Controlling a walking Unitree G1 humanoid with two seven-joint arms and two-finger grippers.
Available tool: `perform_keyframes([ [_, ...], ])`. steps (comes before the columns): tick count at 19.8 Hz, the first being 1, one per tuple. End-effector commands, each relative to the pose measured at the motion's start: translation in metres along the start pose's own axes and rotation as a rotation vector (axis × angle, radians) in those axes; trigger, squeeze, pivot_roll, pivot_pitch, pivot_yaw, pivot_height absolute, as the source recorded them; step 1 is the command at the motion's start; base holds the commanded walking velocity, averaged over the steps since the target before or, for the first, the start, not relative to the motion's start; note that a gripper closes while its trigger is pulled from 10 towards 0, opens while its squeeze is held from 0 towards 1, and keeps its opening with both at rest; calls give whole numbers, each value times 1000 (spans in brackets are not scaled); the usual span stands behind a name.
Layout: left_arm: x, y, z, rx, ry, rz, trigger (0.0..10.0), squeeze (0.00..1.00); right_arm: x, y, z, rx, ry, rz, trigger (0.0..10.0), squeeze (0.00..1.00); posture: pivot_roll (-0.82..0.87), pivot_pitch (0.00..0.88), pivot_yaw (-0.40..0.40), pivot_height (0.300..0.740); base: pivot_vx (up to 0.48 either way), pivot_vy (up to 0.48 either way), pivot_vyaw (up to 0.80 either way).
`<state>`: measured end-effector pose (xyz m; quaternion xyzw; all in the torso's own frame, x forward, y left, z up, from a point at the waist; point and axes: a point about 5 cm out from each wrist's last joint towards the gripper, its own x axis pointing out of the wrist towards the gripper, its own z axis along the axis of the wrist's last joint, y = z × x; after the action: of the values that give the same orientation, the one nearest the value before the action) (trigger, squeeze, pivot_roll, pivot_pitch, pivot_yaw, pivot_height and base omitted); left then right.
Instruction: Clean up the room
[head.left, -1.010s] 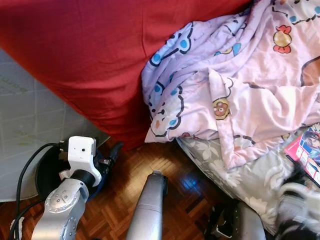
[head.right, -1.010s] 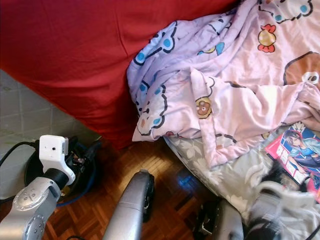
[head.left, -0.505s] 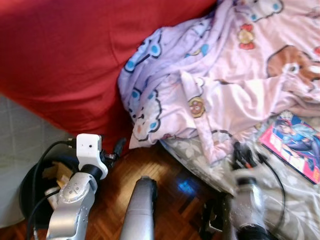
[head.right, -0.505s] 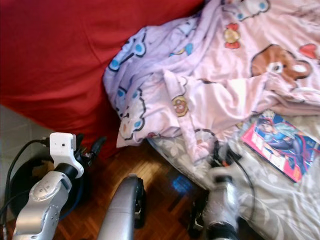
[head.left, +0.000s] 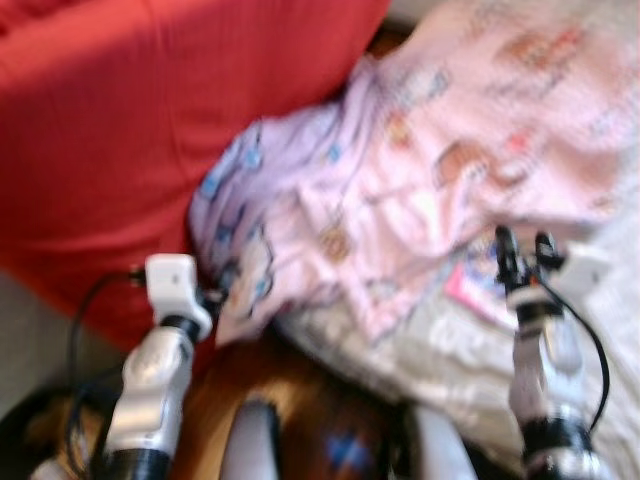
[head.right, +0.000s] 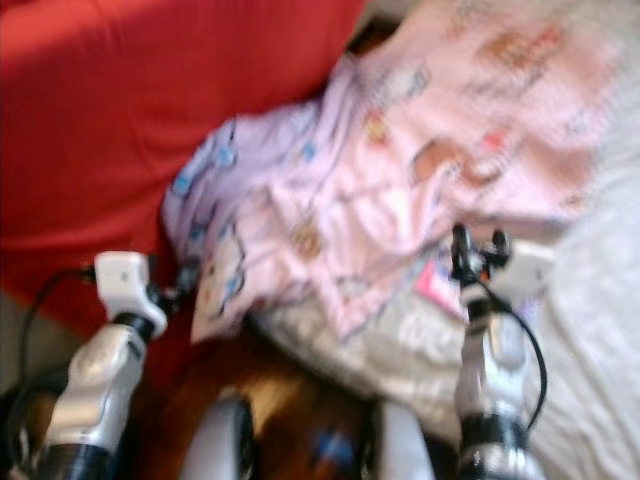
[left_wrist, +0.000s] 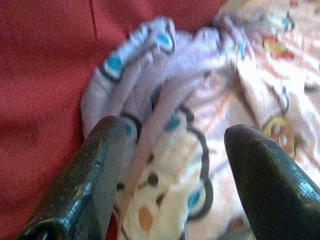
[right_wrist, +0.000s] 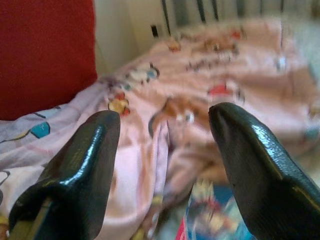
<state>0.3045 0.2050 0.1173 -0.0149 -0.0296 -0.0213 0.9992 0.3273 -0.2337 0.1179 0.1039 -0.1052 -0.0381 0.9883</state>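
Note:
The head views are blurred. A pink cartoon-print blanket (head.left: 420, 180) lies crumpled on the bed, its corner hanging beside a red cover (head.left: 120, 130). My left gripper (head.left: 225, 285) is open right at that hanging corner (left_wrist: 175, 165), with nothing between its fingers (left_wrist: 95, 170). My right gripper (head.left: 522, 243) is open, raised above the bed's edge. A colourful magazine (head.left: 475, 290) lies on the sheet just under it, partly tucked under the blanket (right_wrist: 200, 100); the magazine (right_wrist: 215, 220) lies below the right fingers (right_wrist: 80, 165).
A grey flowered sheet (head.left: 440, 350) covers the mattress at the right. Wooden floor (head.left: 300, 400) lies below between my arms. Something dark and round (head.left: 30, 440) sits on the floor at the lower left. A pale wall and vertical bars (right_wrist: 220, 10) stand beyond the bed.
The camera has swung, shifting the whole scene. Both arms have moved: the right gripper came up over the bed by the magazine, the left reached the blanket's corner.

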Motion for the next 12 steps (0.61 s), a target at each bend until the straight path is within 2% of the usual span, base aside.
perform_keyframes([
  [1,-1,8,-3,17,1,35,10000,0,0,9,-11,-13,54,33,10000,0,86,55,16,635,0,0,0],
  [4,5,9,-5,10,-26,74,10000,0,8,17,-8,-81,62,60,10000,0,82,36,-3,635,0,0,0],
  [9,5,5,-10,7,-29,66,10000,0,2,20,-22,-130,126,42,10000,0,75,23,5,635,0,0,0],
  [12,7,5,-10,13,-35,57,10000,0,2,16,-24,-127,136,17,10000,0,77,22,14,596,0,0,0],
])
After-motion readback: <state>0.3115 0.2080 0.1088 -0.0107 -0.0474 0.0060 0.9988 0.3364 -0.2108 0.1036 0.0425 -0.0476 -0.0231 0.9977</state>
